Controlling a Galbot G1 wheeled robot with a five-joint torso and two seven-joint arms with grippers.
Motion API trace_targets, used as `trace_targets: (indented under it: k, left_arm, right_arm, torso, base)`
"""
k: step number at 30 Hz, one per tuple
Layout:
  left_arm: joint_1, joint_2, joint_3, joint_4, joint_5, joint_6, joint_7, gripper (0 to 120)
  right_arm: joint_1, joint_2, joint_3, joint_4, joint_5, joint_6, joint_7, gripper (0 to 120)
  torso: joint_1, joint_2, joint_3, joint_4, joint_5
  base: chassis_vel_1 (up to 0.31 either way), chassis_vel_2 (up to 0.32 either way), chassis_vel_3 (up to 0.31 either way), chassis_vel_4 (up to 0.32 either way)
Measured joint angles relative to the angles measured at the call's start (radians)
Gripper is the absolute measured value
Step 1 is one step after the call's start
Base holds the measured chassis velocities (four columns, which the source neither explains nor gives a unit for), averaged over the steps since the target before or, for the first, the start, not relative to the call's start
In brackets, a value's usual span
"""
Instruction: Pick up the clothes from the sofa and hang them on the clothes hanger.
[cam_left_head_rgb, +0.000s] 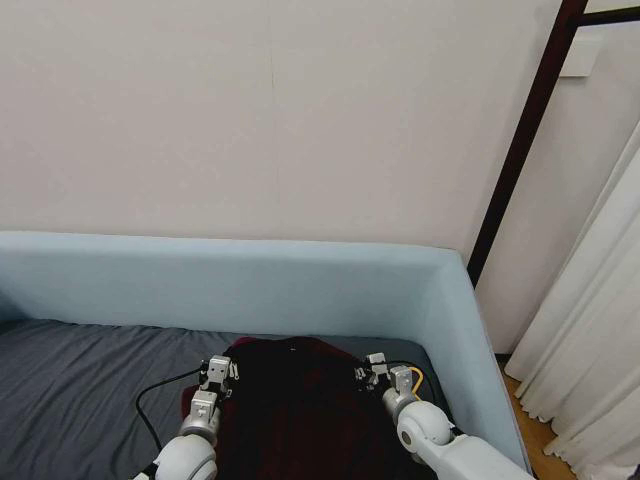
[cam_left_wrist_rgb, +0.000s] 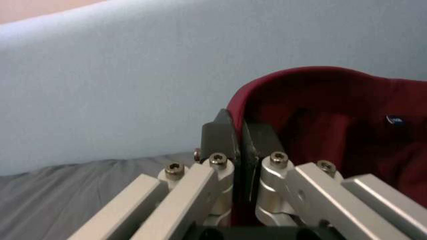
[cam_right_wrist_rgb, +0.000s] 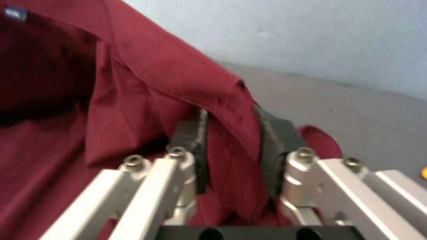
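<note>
Dark red fabric shirt (cam_left_head_rgb: 295, 405) lies bunched on the dark grey seat cushion (cam_left_head_rgb: 80, 370) of the light blue upholstered sofa (cam_left_head_rgb: 250, 285). It sits towards the sofa's right end, close to the padded backrest and near the corner where the back meets the right armrest. Both arms reach forward from the lower edge of the head view and meet the garment on opposite sides.

The left end effector (cam_left_head_rgb: 216, 376) is at the shirt's left edge. In the left wrist view its dark fingers (cam_left_wrist_rgb: 217, 137) are pressed almost together, with the rim of the red neckline running down between them, so it is clamped on the cloth. A small dark blue label (cam_left_wrist_rgb: 395, 120) shows inside the neck opening, just beyond that grip.

The right end effector (cam_left_head_rgb: 372, 371) is at the shirt's right edge, level with the left one. In the right wrist view its dark pads (cam_right_wrist_rgb: 192, 137) stand narrowly apart, with a thick fold of the red cloth loose between them.

The top edge of the shirt stretches between the two end effectors. Whether it is lifted clear of the cushion cannot be told.

A black cable (cam_left_head_rgb: 150, 400) loops over the cushion beside the left arm. To the right of the sofa hangs a white curtain (cam_left_head_rgb: 600, 340), and a dark upright post (cam_left_head_rgb: 520, 140) leans against the cream wall (cam_left_head_rgb: 250, 110).
</note>
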Motion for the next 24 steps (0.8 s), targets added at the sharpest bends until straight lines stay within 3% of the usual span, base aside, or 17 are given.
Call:
trace_targets:
  k: [16, 24]
  left_arm:
    - [-0.047, -0.016, 0.037, 0.044, -0.023, 0.008, -0.004, 0]
    - [-0.042, -0.017, 0.040, 0.043, -0.023, 0.003, -0.003, 0]
  right_arm:
    - [-0.021, -0.063, 0.089, -0.043, 0.024, -0.014, 0.002, 91]
    - [-0.034, -0.104, 0.102, -0.126, -0.035, -0.063, -0.090, 100]
  torso:
    - [0.000, 0.000, 0.000, 0.0003, 0.0000]
    - [0.000, 0.000, 0.000, 0.0002, 0.0000]
  base:
    - [0.000, 0.000, 0.000, 0.000]
    - [0.000, 0.000, 0.000, 0.000]
